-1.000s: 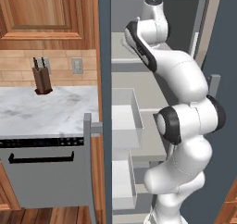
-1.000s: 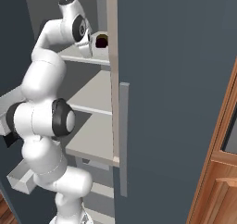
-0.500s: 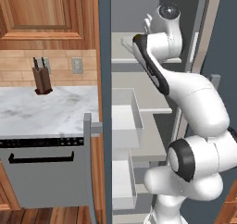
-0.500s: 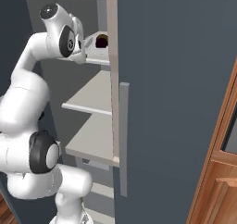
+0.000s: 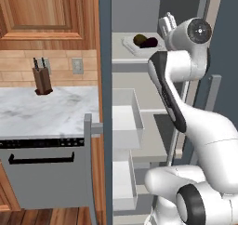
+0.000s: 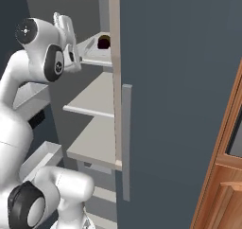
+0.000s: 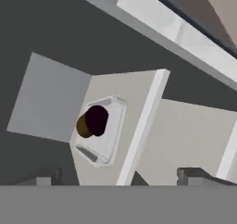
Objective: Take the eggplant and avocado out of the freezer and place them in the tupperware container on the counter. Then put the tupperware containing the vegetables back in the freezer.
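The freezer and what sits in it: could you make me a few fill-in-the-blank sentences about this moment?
1. The shallow translucent tupperware container rests on a shelf inside the tall dark blue-grey ____.
2. Inside it, the dark purple eggplant lies touching the olive-brown ____.
3. The robot's jaws stand ____, holding nothing.
4. The brown knife block stands on the white marble ____.

Missing words: freezer; avocado; open; counter
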Controlling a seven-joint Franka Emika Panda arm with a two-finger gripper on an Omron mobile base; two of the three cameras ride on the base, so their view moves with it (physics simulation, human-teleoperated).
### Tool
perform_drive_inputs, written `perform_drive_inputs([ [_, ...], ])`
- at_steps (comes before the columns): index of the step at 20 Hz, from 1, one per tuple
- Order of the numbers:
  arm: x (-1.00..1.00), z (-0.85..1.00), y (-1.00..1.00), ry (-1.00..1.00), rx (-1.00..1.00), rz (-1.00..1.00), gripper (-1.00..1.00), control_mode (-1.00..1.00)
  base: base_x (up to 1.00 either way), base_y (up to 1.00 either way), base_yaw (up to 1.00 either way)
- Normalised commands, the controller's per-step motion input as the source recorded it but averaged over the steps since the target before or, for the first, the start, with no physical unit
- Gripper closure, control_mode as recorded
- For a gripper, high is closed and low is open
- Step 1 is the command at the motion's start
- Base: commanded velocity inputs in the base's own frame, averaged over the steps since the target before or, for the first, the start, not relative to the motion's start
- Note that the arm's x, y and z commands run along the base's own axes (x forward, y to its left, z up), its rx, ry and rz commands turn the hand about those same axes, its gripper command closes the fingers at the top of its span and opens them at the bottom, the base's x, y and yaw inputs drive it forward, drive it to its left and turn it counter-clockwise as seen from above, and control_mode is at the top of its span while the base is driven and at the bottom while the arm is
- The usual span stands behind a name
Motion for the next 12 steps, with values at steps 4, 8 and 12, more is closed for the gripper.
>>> perform_drive_inputs([
  [4,-1.00,0.50,-0.09,0.00,0.00,0.12,-1.00,-1.00,0.00,0.00,0.00],
  [8,-1.00,0.03,0.00,0.00,-0.05,0.22,-1.00,-1.00,0.00,0.00,0.00],
  [12,-1.00,0.00,0.00,0.00,-0.05,0.23,-1.00,-1.00,0.00,0.00,0.00],
])
